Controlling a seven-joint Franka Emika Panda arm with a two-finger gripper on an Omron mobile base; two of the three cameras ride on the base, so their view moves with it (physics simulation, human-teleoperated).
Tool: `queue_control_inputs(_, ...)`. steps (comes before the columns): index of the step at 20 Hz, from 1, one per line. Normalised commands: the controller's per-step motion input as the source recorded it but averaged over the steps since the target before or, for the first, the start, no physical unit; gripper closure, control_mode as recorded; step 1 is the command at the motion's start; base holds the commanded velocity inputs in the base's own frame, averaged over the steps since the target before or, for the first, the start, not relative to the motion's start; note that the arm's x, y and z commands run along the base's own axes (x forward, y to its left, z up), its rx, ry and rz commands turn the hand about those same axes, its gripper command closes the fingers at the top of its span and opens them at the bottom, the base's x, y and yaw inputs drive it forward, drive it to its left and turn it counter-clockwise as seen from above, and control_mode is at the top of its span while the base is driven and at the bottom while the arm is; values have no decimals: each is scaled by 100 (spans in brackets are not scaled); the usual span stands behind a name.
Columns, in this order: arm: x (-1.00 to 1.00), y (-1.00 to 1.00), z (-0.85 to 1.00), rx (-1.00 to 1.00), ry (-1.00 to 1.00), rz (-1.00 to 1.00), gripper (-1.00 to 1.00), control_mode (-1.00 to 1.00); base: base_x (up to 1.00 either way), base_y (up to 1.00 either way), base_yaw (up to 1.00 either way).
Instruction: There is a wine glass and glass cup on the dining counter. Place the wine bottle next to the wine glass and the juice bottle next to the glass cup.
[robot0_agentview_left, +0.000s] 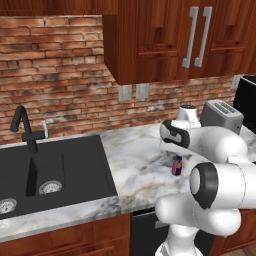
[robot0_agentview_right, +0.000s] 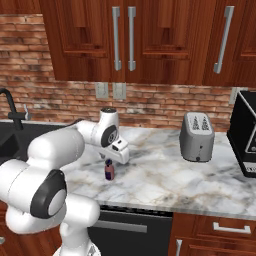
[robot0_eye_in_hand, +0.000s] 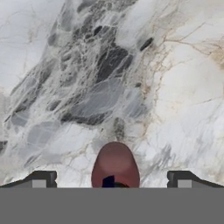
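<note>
Premises: a domestic kitchen. Evidence: a marbled white-grey counter (robot0_agentview_right: 165, 175) runs below a red brick wall (robot0_agentview_left: 55, 75). Reddish wood cabinets (robot0_agentview_right: 125, 40) with metal bar handles hang above the counter. A black sink (robot0_agentview_left: 55, 175) with black faucet (robot0_agentview_left: 25, 130) is set into the counter. A steel toaster (robot0_agentview_right: 196, 136) stands on the counter.

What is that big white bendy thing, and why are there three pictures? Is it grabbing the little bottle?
It is a robot arm in a pretend kitchen. Two pictures come from cameras behind it, one on each side. The third comes from a camera on its hand, looking straight down. On the marble counter stands a small pinkish juice bottle, with a toaster farther right and a black sink to the left. The pincer is wide open right above the bottle. It holds nothing yet.
</note>
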Motion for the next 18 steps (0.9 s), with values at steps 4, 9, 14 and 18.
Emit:
queue_control_inputs(4,-15,0,0,0,0,-3,-100,-100,0,0,0)
queue_control_inputs(9,-14,0,0,0,0,-2,-100,-100,0,0,0)
queue_control_inputs(14,-2,0,0,0,0,-1,-100,-100,0,0,0)
queue_control_inputs(18,14,0,-1,0,0,-1,-100,-100,0,0,0)
